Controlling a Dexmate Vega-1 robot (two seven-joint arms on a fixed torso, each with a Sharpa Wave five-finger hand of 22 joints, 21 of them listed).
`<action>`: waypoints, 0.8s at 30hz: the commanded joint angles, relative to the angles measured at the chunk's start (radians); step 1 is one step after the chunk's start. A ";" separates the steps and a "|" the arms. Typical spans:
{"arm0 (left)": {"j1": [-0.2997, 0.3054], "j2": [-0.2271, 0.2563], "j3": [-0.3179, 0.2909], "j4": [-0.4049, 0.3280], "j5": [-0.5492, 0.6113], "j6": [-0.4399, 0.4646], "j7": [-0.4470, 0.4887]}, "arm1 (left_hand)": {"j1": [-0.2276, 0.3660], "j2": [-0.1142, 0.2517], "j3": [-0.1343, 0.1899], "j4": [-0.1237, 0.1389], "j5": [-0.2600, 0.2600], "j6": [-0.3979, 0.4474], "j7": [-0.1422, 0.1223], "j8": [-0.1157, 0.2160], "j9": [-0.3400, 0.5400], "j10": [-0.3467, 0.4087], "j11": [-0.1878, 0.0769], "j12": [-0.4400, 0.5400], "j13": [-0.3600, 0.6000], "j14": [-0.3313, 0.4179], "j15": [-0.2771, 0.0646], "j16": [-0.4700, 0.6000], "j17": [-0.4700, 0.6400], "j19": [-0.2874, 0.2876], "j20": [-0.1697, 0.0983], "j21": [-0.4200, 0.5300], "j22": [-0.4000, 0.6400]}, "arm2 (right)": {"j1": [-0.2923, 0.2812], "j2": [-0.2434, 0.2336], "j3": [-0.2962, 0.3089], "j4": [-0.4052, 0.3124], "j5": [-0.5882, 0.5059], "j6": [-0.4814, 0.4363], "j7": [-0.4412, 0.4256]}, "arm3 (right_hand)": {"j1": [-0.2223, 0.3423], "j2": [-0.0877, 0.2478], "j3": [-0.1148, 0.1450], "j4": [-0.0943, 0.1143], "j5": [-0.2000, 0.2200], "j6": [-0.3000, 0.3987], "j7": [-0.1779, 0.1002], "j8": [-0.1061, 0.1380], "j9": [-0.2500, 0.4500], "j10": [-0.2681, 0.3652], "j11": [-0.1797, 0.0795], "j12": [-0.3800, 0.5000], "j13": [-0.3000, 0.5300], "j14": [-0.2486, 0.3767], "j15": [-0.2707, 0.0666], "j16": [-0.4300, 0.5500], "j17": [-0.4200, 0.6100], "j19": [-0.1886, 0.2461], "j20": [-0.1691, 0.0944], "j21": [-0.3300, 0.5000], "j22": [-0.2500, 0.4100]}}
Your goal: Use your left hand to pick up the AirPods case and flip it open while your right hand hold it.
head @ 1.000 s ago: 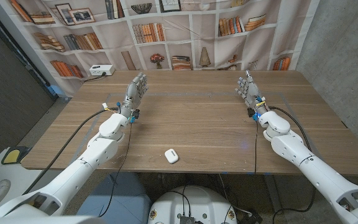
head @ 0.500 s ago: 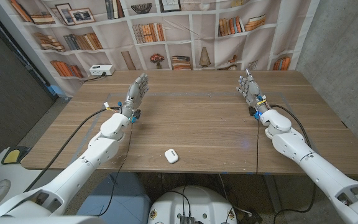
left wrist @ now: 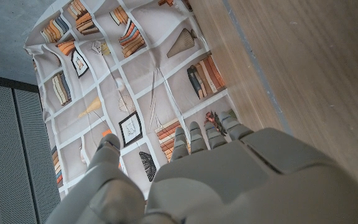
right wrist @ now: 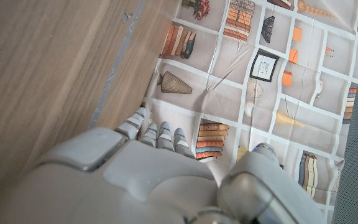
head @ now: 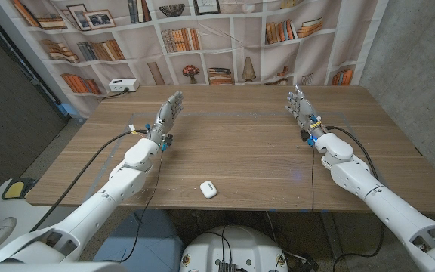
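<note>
A small white AirPods case (head: pixel 208 189) lies closed on the wooden table (head: pixel 240 143) near its front edge, about midway between the arms. My left hand (head: pixel 166 114) stands over the table's left half, fingers stretched out toward the back, holding nothing. My right hand (head: pixel 300 106) stands the same way over the right half, fingers apart and empty. Both hands are well behind the case and apart from it. The left wrist view shows the back of the left hand (left wrist: pixel 185 180); the right wrist view shows the back of the right hand (right wrist: pixel 148 174).
A bookshelf-print backdrop (head: pixel 202 38) hangs behind the table. A white power strip (head: pixel 122 85) sits at the table's back left corner. Thin tape lines (head: pixel 225 115) cross the tabletop.
The left hand has shifted slightly forward and to the right. The right hand has drifted a little toward the back. The case has not moved.
</note>
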 commanded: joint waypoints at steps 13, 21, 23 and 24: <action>0.025 0.042 0.021 -0.094 0.129 0.015 0.082 | 0.016 -0.006 -0.002 -0.011 0.002 0.022 -0.004 0.007 0.004 0.036 -0.014 0.014 0.002 -0.003 -0.029 0.006 0.002 0.010 -0.025 -0.001 0.004 | -0.015 -0.014 0.004 -0.022 0.002 -0.004 0.005 | 0.018 0.000 -0.001 -0.012 0.005 0.003 -0.002 0.002 0.003 -0.003 -0.004 0.003 0.002 -0.008 -0.006 0.006 0.003 -0.006 0.006 0.001 0.005; 0.032 0.059 0.026 -0.150 0.160 0.044 0.099 | 0.025 -0.006 -0.001 -0.015 0.002 0.025 -0.006 0.007 0.005 0.049 -0.018 0.017 0.002 0.001 -0.031 0.007 0.002 0.015 -0.030 -0.001 0.003 | -0.013 -0.014 0.006 -0.021 -0.004 0.003 0.000 | 0.020 0.001 0.000 -0.014 0.005 0.001 0.001 0.002 0.004 -0.005 -0.002 0.004 0.002 -0.017 -0.003 0.004 0.002 -0.015 0.010 -0.001 0.005; 0.034 0.065 0.026 -0.162 0.169 0.047 0.101 | 0.027 -0.006 -0.001 -0.017 0.002 0.027 -0.005 0.008 0.005 0.050 -0.018 0.018 0.002 0.002 -0.031 0.008 0.002 0.018 -0.030 0.000 0.003 | -0.015 -0.018 0.005 -0.029 -0.010 -0.003 -0.008 | 0.020 0.001 0.000 -0.015 0.005 0.001 0.001 0.002 0.004 -0.004 -0.002 0.004 0.002 -0.020 -0.002 0.003 0.002 -0.016 0.011 -0.001 0.005; 0.035 0.070 0.025 -0.168 0.176 0.049 0.104 | 0.028 -0.006 -0.001 -0.017 0.002 0.027 -0.004 0.008 0.005 0.051 -0.018 0.018 0.002 0.003 -0.031 0.008 0.002 0.019 -0.031 0.001 0.003 | -0.016 -0.018 0.006 -0.030 -0.008 -0.004 -0.008 | 0.021 0.001 0.000 -0.015 0.005 0.001 0.001 0.002 0.004 -0.004 -0.002 0.004 0.002 -0.020 -0.001 0.003 0.002 -0.017 0.011 -0.001 0.005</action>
